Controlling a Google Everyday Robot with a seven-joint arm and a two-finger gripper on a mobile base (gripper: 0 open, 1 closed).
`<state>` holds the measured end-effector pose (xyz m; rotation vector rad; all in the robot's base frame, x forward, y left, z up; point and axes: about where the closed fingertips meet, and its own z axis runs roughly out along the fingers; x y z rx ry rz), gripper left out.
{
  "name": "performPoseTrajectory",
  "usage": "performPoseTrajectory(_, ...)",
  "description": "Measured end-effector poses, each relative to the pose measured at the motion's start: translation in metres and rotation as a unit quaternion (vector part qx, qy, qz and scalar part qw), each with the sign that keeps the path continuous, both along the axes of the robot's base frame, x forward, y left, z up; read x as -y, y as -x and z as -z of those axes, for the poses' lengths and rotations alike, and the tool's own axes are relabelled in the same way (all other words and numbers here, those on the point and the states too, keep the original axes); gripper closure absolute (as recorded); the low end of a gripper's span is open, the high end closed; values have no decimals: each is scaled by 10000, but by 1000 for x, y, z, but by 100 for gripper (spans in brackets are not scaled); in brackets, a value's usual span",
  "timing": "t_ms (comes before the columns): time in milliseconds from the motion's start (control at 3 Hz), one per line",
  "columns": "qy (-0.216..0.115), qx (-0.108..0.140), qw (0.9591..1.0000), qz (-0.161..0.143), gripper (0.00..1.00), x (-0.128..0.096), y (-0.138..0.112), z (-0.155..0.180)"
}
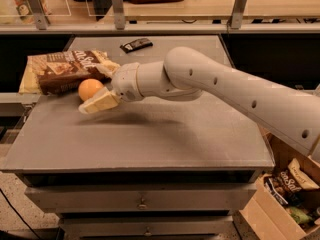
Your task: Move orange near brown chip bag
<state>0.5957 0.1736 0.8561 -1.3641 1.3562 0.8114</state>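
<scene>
The orange (90,89) is a smooth round fruit at the table's far left, right beside the front edge of the brown chip bag (65,70). The bag lies flat, dark brown with cream ends and white lettering. My gripper (95,98) reaches in from the right and is open beside the orange. One cream finger (100,104) lies under and in front of the fruit; the other is visible above and to the right of it. A shadow on the table below shows the gripper is slightly raised.
A small flat black wrapper (136,45) lies at the back of the grey table (165,139). A railing with posts runs behind it. A cardboard box (280,199) with snack bags stands on the floor at the lower right. Drawers sit below the table's front edge.
</scene>
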Motion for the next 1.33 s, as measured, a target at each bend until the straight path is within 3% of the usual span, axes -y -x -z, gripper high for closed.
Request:
performPoseTrajectory(667, 20, 108, 9999, -115, 0, -8, 0, 1)
performPoseTrajectory(1333, 185, 398, 9988, -199, 0, 1, 5, -32)
